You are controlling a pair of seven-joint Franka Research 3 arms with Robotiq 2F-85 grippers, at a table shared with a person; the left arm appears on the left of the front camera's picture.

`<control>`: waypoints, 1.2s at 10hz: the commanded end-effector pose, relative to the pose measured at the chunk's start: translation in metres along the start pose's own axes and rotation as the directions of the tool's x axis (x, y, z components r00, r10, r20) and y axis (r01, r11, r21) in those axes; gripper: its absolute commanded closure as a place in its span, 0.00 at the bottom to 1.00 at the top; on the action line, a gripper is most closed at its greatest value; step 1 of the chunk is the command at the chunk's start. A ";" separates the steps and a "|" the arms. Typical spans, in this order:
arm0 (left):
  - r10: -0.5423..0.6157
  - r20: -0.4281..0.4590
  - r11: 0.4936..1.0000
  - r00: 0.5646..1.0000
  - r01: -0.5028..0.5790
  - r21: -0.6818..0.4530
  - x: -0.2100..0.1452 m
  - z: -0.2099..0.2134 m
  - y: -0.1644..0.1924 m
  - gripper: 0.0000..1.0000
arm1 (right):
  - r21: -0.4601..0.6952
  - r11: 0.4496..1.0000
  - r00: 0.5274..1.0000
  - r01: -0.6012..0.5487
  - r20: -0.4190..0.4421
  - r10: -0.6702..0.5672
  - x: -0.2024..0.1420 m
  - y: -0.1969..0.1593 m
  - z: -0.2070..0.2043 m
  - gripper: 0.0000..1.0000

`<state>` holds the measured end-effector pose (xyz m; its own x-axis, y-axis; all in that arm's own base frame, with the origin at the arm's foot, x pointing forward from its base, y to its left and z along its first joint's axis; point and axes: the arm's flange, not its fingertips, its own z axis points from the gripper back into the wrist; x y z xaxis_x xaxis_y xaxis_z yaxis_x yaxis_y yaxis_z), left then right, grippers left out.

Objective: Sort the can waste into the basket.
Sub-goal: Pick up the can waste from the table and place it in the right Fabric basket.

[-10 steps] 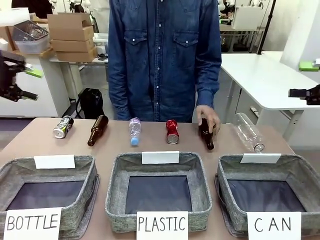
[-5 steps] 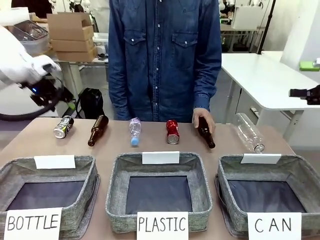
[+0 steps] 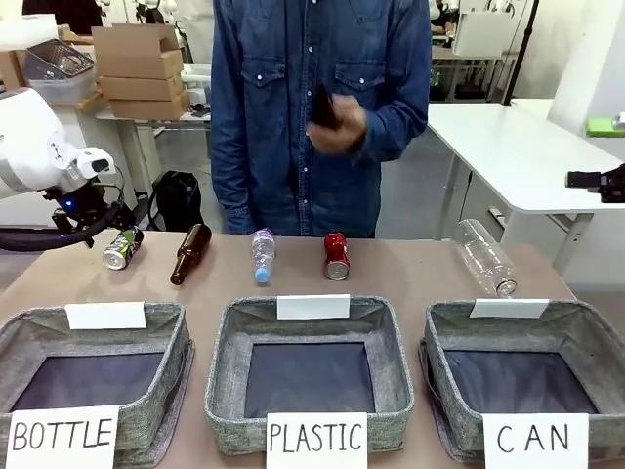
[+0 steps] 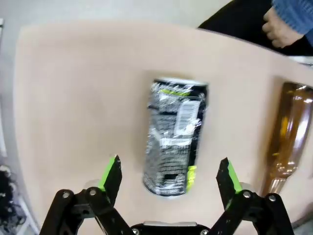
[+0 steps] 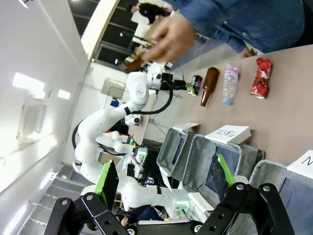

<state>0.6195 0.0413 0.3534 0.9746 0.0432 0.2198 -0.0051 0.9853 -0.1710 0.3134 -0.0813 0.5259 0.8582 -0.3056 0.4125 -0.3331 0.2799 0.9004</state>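
Brown tabletop (image 3: 410, 283) filled the lower half of the front view, with white desks and cardboard boxes behind it. Three grey baskets stood in a row along the bottom edge. The basket (image 3: 586, 327) with the CAN sign was at the lower right, and both cans lay on the table outside it. The black can (image 3: 122, 248) lay on its side at the middle left of the frame, beside a brown bottle (image 3: 190, 254). The red can (image 3: 336, 256) lay near the centre, just right of a small plastic bottle (image 3: 263, 256). A clear bottle (image 3: 485, 258) lay just behind the CAN basket.

The left arm (image 3: 39, 161) was at the left edge, its end just above the black can. In the left wrist view the left gripper (image 4: 169, 169) had its jaws spread wide, one green pad at each side of the can's lower end, with bare table between pad and can. The right gripper (image 5: 166, 174), at the bottom of the right wrist view, was spread too and held nothing.

A person in a denim shirt stood at the top centre, one hand (image 3: 340, 122) raised at the chest around a dark thing too blurred to name.
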 end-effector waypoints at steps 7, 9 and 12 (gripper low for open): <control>-0.008 0.028 1.000 1.000 0.009 -0.009 0.004 -0.009 0.001 0.00 | 0.019 0.999 1.000 -0.027 0.011 0.027 0.004 0.000 -0.003 0.00; -0.036 -0.025 0.999 0.999 0.036 -0.020 0.009 -0.038 0.006 0.00 | 0.019 0.999 1.000 -0.027 0.011 0.027 0.004 0.000 -0.003 0.00; -0.066 -0.025 0.997 0.998 0.066 0.034 0.009 -0.050 0.005 0.59 | 0.019 0.999 1.000 -0.027 0.011 0.027 0.004 0.000 -0.003 0.00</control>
<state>0.6355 0.0348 0.2980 0.9832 -0.0106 0.1820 0.0375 0.9887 -0.1453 0.3137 -0.0815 0.5269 0.8578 -0.3041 0.4143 -0.3352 0.2802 0.8995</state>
